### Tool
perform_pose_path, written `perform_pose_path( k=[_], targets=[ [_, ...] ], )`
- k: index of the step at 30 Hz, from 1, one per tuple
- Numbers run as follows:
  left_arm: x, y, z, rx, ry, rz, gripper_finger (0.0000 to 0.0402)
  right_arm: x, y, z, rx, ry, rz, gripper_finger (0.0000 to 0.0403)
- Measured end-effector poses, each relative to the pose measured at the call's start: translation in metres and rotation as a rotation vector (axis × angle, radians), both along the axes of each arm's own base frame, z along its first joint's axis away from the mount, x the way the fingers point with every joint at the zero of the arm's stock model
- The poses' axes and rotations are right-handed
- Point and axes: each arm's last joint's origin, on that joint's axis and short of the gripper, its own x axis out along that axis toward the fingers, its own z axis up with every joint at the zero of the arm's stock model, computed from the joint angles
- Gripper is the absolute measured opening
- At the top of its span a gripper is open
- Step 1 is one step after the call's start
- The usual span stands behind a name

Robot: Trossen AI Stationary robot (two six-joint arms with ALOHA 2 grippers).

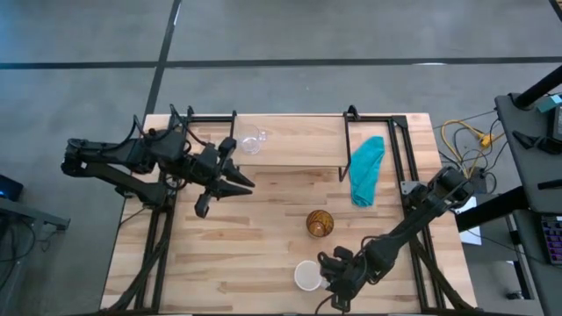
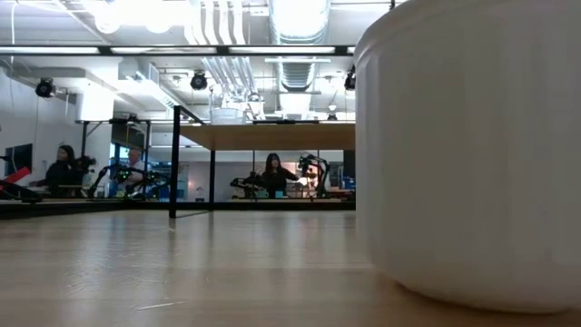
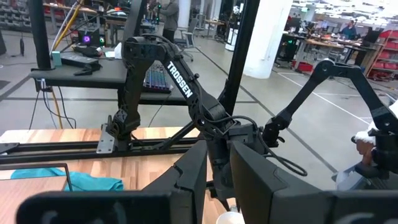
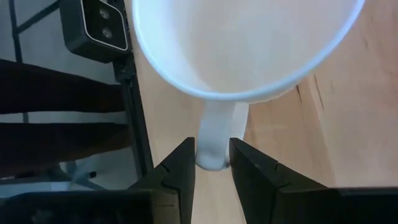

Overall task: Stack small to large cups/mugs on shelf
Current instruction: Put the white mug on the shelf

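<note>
White handled mug [image 1: 307,276]: stood upright, mouth up, near the tabletop's [image 1: 255,237] front edge; handle pointed toward the right claw [image 1: 335,283], whose fingers were closed narrowly on that handle. Amber tumbler [image 1: 320,224]: upright just behind it. Small clear glass cup [image 1: 253,142]: on the shelf [image 1: 299,140]. Left claw [image 1: 230,183]: above the tabletop beside the shelf, fingers narrowly spaced, gripping nothing.

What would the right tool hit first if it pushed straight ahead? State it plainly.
The white mug. The right tool already has its fingers on either side of the mug's handle, so going forward it would likely meet the mug's wall right behind the handle.
</note>
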Motion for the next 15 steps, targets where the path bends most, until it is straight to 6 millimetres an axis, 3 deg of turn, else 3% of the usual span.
perform_pose_path(
  k=[15],
  targets=[
    [-0.0045,0.0007,0.0020,-0.002,-0.010,0.000,0.0059,0.0027,-0.0025,-0.0027,-0.072,-0.060,-0.100,0.0069]
  ],
)
